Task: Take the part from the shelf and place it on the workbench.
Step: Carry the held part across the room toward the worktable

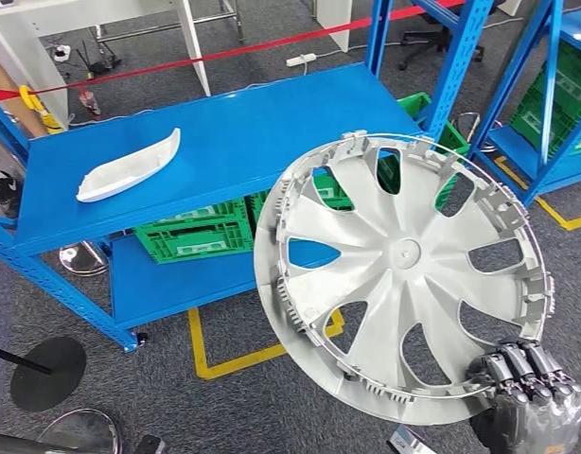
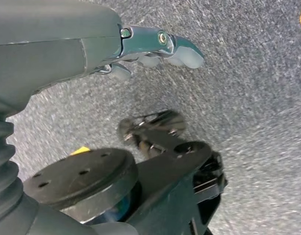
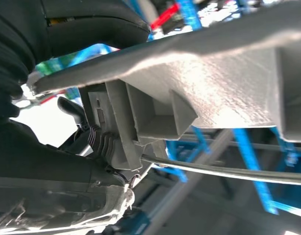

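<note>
Here the silver wheel cover [image 1: 402,274] fills the centre and lower right of the head view, held in the air over the grey carpet in front of the blue shelf [image 1: 223,142]. Its ribbed inner side faces the camera, the disc tilted so its upper edge leans toward the upper right (being round, it has no long axis). The right hand [image 1: 527,378], at the lower right corner, grips the cover's rim at its lower edge. The left hand [image 2: 156,46] hangs over the carpet, fingers apart, holding nothing. A white curved trim piece [image 1: 129,168] lies on the shelf's top board, upper left.
</note>
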